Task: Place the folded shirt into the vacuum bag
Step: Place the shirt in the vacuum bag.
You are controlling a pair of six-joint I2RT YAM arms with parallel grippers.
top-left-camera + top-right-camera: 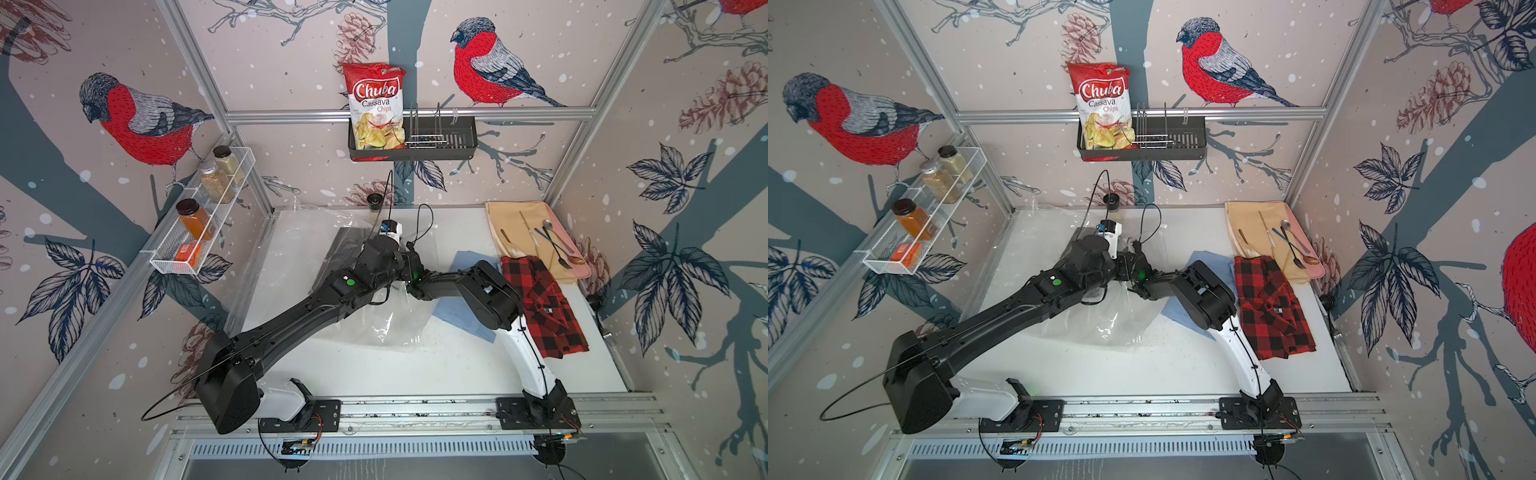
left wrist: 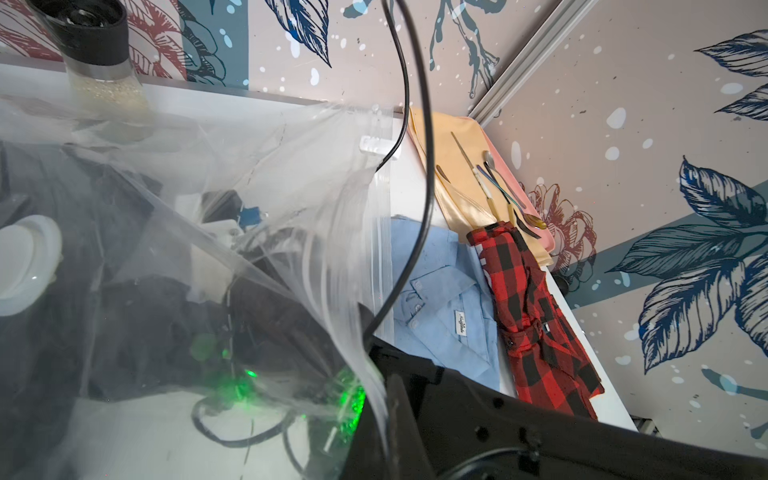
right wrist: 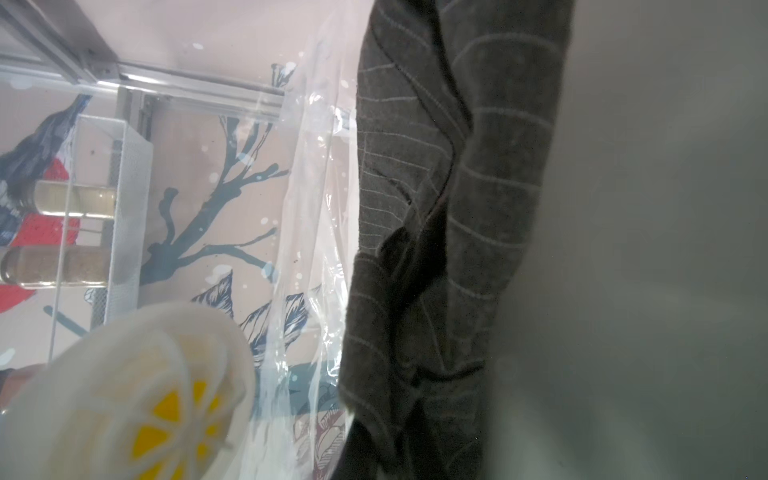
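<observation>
Top views: bag (image 1: pixel 291 245) lies on table (image 1: pixel 415 365), left-centre toward the back, with its mouth facing the robot's right. Both arms meet at the mouth.

Left gripper (image 1: pixel 409 257) is fully closed, pinching the bag's upper film. Left wrist view shows that film tented up off the table.

Right gripper is out of sight, inside the bag under the film. Its jaws are closed, but I can't tell whether they pinch anything.

Grey shirt (image 3: pixel 415 208) is inside the bag. It fills the right wrist view, striped and rumpled, with the valve (image 3: pixel 145 395) near it. In both top views it shows as a dark patch through the film.

Blue shirt (image 2: pixel 440 299) and plaid shirt (image 1: pixel 540 307) lie side by side on the table outside the bag, right of the mouth. The blue one is partly under the right arm.
</observation>
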